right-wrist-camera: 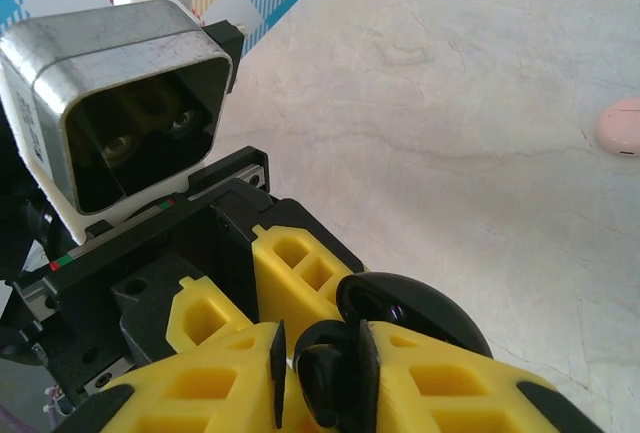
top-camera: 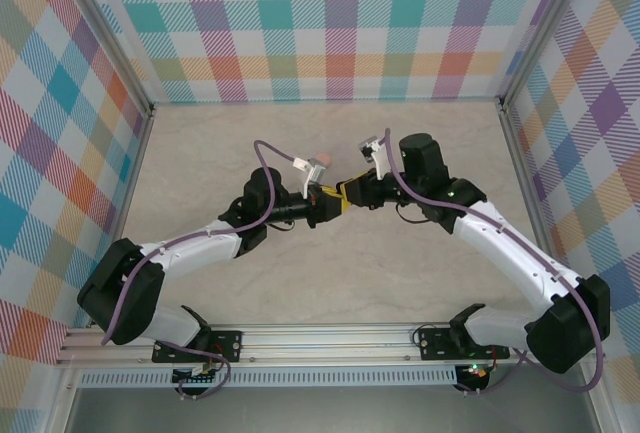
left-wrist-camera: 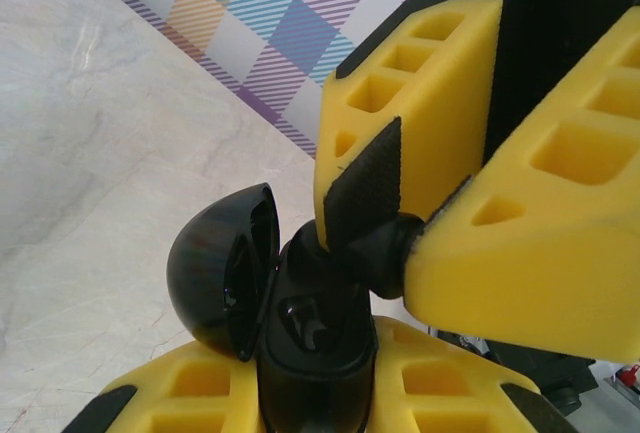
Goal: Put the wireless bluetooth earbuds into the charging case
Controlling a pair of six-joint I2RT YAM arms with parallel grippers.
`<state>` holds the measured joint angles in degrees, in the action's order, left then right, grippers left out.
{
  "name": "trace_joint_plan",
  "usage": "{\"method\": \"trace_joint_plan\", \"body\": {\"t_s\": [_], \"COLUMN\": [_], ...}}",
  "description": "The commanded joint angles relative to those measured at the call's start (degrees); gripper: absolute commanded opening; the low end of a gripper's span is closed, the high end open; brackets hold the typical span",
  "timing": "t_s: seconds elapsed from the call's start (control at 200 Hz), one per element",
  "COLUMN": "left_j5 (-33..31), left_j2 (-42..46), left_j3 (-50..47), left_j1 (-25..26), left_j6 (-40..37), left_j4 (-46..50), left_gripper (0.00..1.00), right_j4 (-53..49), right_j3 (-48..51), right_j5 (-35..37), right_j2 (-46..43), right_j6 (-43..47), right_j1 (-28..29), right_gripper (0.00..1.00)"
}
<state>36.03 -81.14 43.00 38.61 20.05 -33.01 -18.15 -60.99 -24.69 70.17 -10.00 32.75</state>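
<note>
We are holding the open black case point(left-wrist-camera: 220, 268) clamped in the left gripper point(left-wrist-camera: 310, 393), mid-table. The right gripper point(right-wrist-camera: 318, 353) is pinching a black bud point(left-wrist-camera: 380, 251) at the case's mouth, seemingly not yet seated. The pink case point(right-wrist-camera: 622, 125) is lying well apart, awaiting its turn.

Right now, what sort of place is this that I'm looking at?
Probably a lab-style robot test cell, not a home: plaid-patterned panels wall in a marble-look tabletop on three sides, and a left arm and a right arm are bolted to an aluminium rail at its near edge.
</note>
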Motion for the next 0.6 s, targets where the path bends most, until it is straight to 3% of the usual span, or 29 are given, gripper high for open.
{"method": "trace_joint_plan", "body": {"t_s": [0.0, 0.225, 0.595], "left_j5": [1.05, 0.94, 1.06], "left_j2": [1.61, 1.52, 1.16], "left_j3": [1.93, 2.08, 2.15], "left_j1": [0.87, 0.94, 0.93], "left_j6": [-1.36, -2.32, -2.7], "left_j4": [-0.57, 0.26, 0.4], "left_gripper": [0.1, 0.1, 0.1], "right_j4": [-1.27, -2.45, -3.51], "right_j3": [-1.85, -3.2, -4.22], "right_j5": [-1.3, -0.18, 3.26], "right_j2": [0.58, 0.15, -1.73], "right_j6": [1.12, 0.95, -0.05], "right_j1": [0.68, 0.76, 0.77], "right_gripper": [0.32, 0.43, 0.51]}}
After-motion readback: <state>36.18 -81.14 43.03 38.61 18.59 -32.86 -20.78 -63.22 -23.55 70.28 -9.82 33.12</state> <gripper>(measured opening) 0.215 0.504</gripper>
